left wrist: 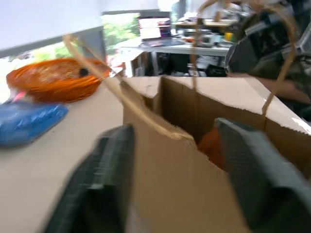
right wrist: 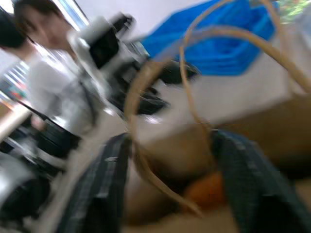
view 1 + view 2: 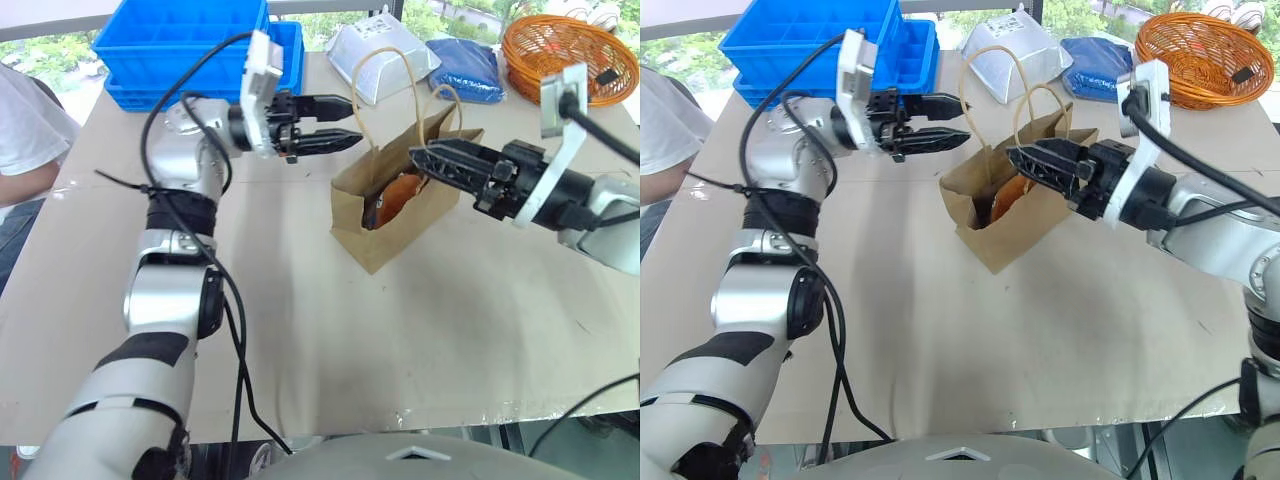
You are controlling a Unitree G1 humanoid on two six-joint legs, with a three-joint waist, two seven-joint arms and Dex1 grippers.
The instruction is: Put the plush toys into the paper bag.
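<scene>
From the head camera, the paper bag (image 3: 400,205) stands open on the worktop (image 3: 300,310), an orange plush toy (image 3: 398,195) inside; the left gripper (image 3: 335,125) and right gripper (image 3: 425,160) flank it, fingers spread, empty. Left wrist: orange shows in the bag's mouth. Right wrist: handles loop between the fingers, so withdrawing should avoid snagging them.

A blue crate (image 3: 190,45), silver pouch (image 3: 385,60), blue packet (image 3: 468,68) and orange basket (image 3: 565,50) line the table's (image 3: 430,330) far edge.

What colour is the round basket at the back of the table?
The basket is orange, clearest in the left eye view.
</scene>
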